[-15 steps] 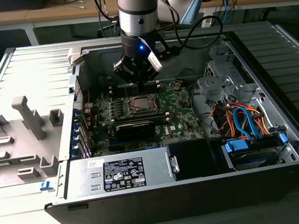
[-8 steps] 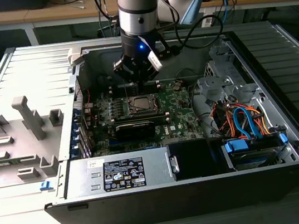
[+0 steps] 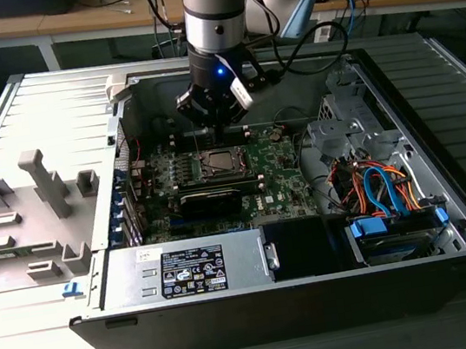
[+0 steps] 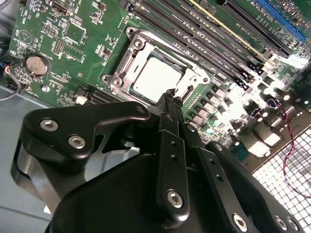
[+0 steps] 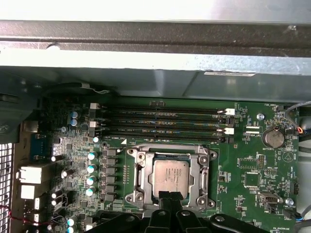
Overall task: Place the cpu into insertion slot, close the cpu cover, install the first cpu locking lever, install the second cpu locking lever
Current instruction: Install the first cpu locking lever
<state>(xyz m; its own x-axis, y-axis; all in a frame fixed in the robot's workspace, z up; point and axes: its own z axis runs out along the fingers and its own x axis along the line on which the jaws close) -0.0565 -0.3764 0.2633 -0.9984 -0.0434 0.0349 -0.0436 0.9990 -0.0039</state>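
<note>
In the exterior view the open computer case (image 3: 237,319) lies on its side, with the green motherboard (image 3: 281,172) at its centre and a tangle of cables (image 3: 375,188) at the board's 3 o'clock. The gripper (image 3: 221,132) hangs at the 12 o'clock edge of the insertion slot (image 3: 202,170), fingers pressed together with nothing seen between them. In the first wrist view the cpu cover (image 5: 194,175) lies flat over the slot, and the cpu (image 5: 170,175) sits in its window.
</note>
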